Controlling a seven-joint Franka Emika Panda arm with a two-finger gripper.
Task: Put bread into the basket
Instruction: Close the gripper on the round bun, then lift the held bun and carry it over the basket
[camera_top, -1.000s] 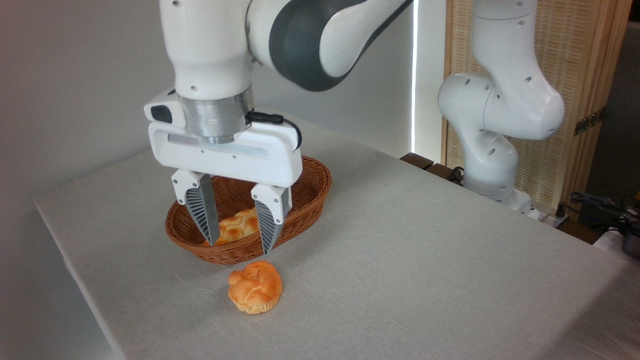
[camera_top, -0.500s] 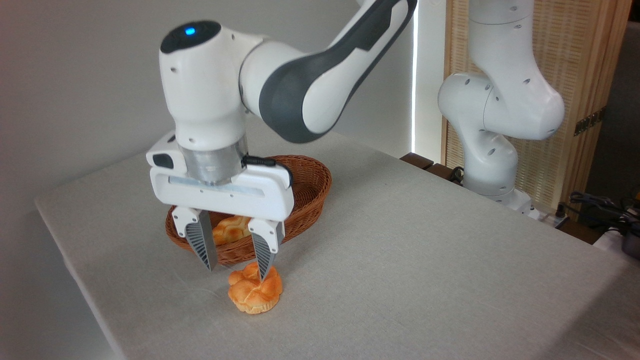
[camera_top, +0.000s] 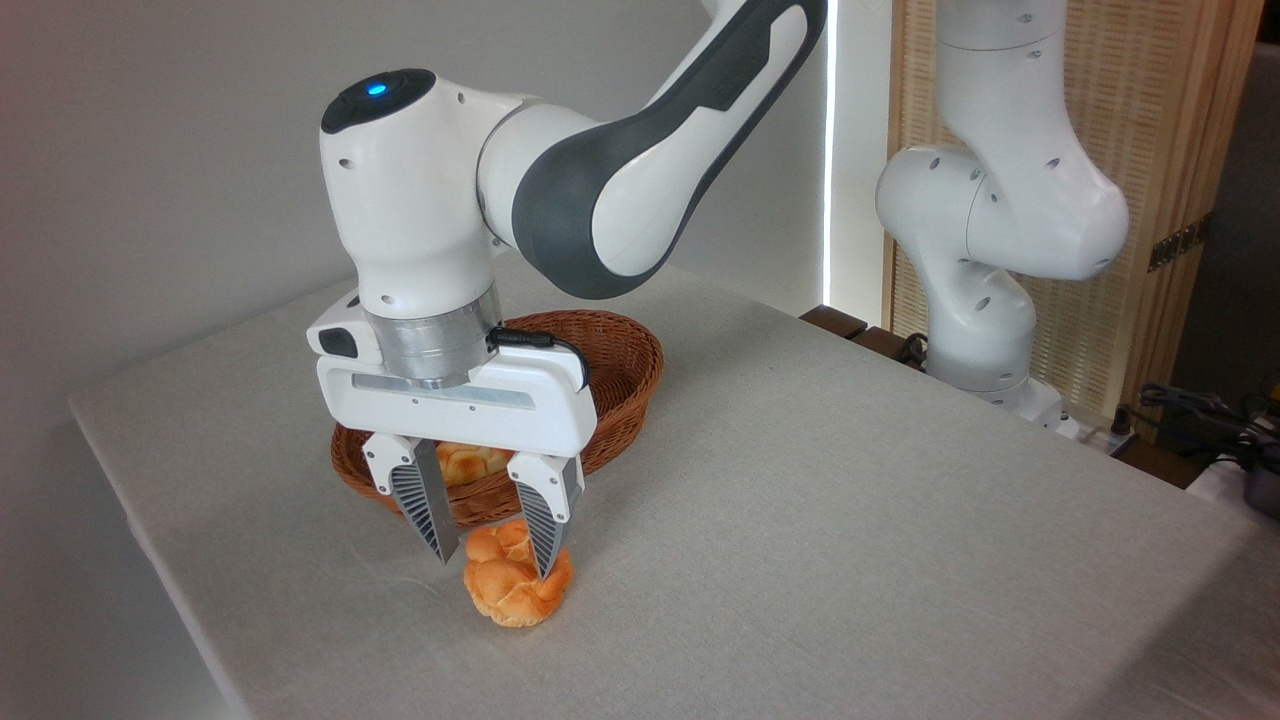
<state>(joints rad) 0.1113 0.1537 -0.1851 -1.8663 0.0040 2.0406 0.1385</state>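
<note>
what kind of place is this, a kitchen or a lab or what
Likely a robotics lab or demo room, not a kitchen: a robot arm at a cloth-covered table, cables at the right, and a slatted wooden screen.

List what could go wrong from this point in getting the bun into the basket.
1. The hand straddles the small golden-orange knotted bun off-centre, one finger over its top, so closing may tip or squeeze it out.
2. The oval brown wicker basket rim sits right behind the bun; a low carry could clip it.
3. Another bread piece already lies near the basket's front, so the bun might land on it.
</note>
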